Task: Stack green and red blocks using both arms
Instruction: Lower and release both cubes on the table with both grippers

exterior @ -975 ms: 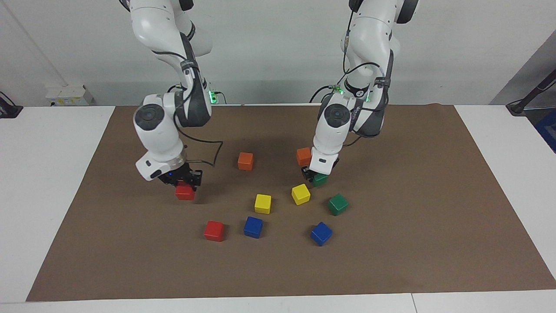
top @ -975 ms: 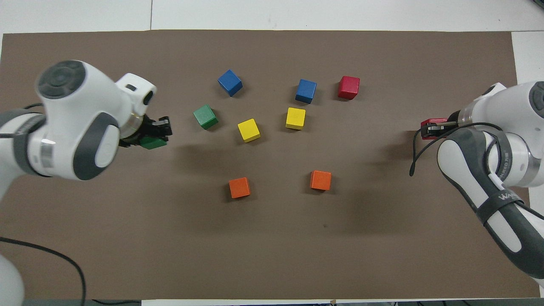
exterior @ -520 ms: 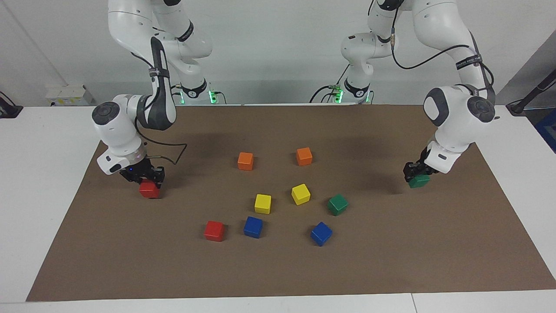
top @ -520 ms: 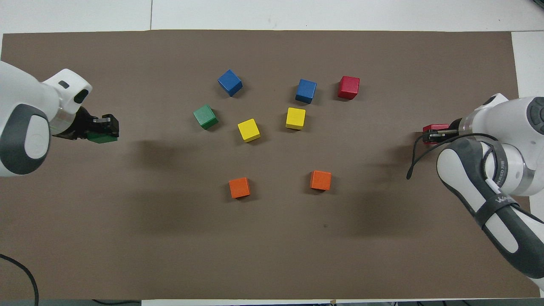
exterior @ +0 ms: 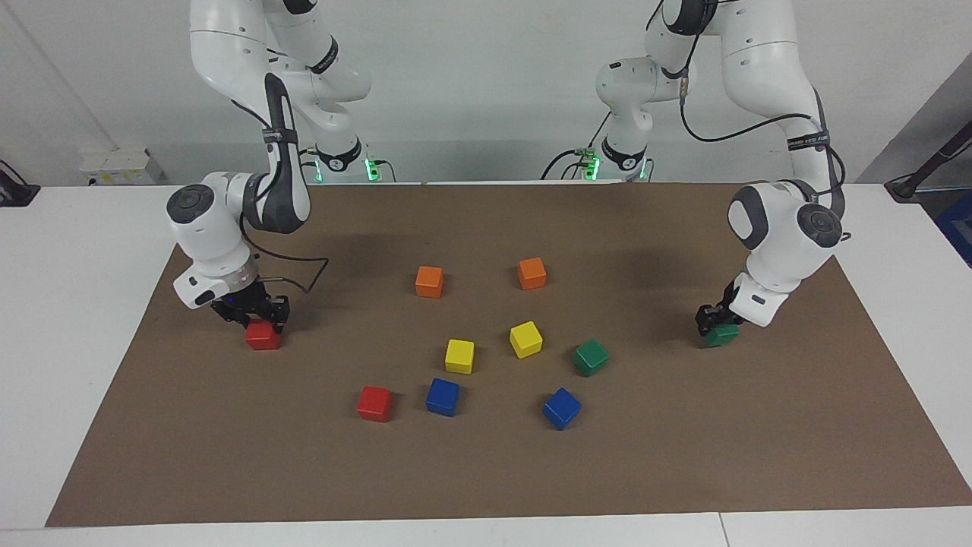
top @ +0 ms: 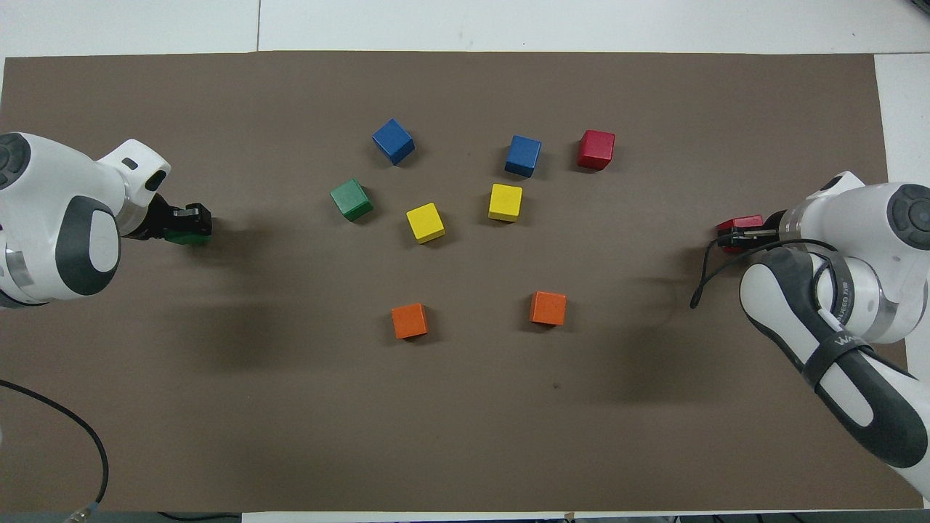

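Note:
Toward the right arm's end of the brown mat [exterior: 486, 471], a red block [exterior: 263, 336] [top: 740, 221] rests on the mat. My right gripper [exterior: 257, 314] [top: 735, 234] sits low, right on top of it. At the left arm's end, my left gripper [exterior: 715, 325] [top: 190, 221] is shut on a dark green block [exterior: 724, 335] [top: 187, 237], held just at the mat's surface. A second green block [exterior: 591, 358] [top: 352, 200] and a second red block [exterior: 374, 403] [top: 596, 149] lie loose in the middle cluster.
Around the loose green and red blocks lie two yellow cubes [exterior: 459, 355] [exterior: 525, 339] and two blue cubes [exterior: 443, 396] [exterior: 562, 408]. Two orange cubes [exterior: 429, 281] [exterior: 531, 273] lie nearer the robots. White table [exterior: 83, 251] borders the mat.
Both arms swung outward, the left from the middle to its own end of the mat, the right only a little, carrying their blocks. Over the last half second each came down a little, and the red block now rests on the mat.

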Controlling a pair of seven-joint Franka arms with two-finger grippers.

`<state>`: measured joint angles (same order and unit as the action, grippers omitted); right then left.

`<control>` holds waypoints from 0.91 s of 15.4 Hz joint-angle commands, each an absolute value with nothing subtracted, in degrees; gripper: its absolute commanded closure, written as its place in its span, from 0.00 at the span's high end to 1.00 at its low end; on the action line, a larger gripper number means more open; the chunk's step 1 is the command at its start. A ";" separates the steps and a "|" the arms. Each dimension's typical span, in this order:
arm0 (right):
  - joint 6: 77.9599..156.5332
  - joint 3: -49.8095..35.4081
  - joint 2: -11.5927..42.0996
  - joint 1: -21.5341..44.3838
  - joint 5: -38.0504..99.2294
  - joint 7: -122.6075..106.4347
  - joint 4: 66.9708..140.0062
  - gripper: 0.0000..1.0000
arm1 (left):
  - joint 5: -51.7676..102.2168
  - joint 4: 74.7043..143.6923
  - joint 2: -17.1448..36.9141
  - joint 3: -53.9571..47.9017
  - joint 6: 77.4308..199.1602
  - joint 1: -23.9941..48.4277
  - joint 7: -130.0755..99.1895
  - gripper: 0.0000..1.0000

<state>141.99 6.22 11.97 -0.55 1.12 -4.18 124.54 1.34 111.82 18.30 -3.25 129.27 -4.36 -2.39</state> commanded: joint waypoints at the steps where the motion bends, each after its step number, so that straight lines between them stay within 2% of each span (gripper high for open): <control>1: 137.58 5.62 11.60 -0.71 1.67 -5.54 121.04 1.00 | 1.49 115.04 17.23 -3.78 132.18 -5.27 -2.81 0.03; 3: 130.55 5.54 11.86 0.95 0.97 -5.27 114.64 1.00 | 1.49 116.36 17.23 -3.78 134.29 -5.27 -2.81 0.21; 4: 127.47 5.62 12.65 2.36 0.88 -3.36 110.87 1.00 | 1.49 116.63 17.23 -3.78 134.47 -5.27 -2.81 0.43; 5: 125.27 5.54 14.48 3.68 0.79 0.40 107.35 1.00 | 1.49 116.63 17.23 -3.78 134.47 -5.19 -2.90 0.78; 6: 123.94 5.54 15.28 5.78 0.53 4.18 104.70 1.00 | 1.49 116.63 17.23 -3.78 134.39 -4.84 -2.99 1.00; 8: 122.96 5.54 17.39 9.30 0.35 9.90 100.57 1.00 | 1.49 115.67 17.23 -3.69 133.77 -4.57 -3.60 1.00; 10: 122.61 5.45 22.82 11.24 0.79 15.00 93.82 1.00 | 1.49 111.56 17.14 -3.52 129.85 -4.40 -3.69 1.00; 12: 120.25 5.45 29.41 13.26 1.41 19.92 85.82 1.00 | 1.50 102.00 18.62 -3.60 120.72 -2.13 -12.68 1.00; 14: 119.97 5.45 33.99 15.11 0.62 24.33 81.58 1.00 | 0.45 92.77 22.40 -3.52 116.30 3.31 -26.04 1.00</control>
<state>122.32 5.39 26.37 14.15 0.94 20.33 90.50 1.42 103.14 18.30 -3.98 122.52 -2.28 -14.70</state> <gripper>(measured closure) 0.000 0.000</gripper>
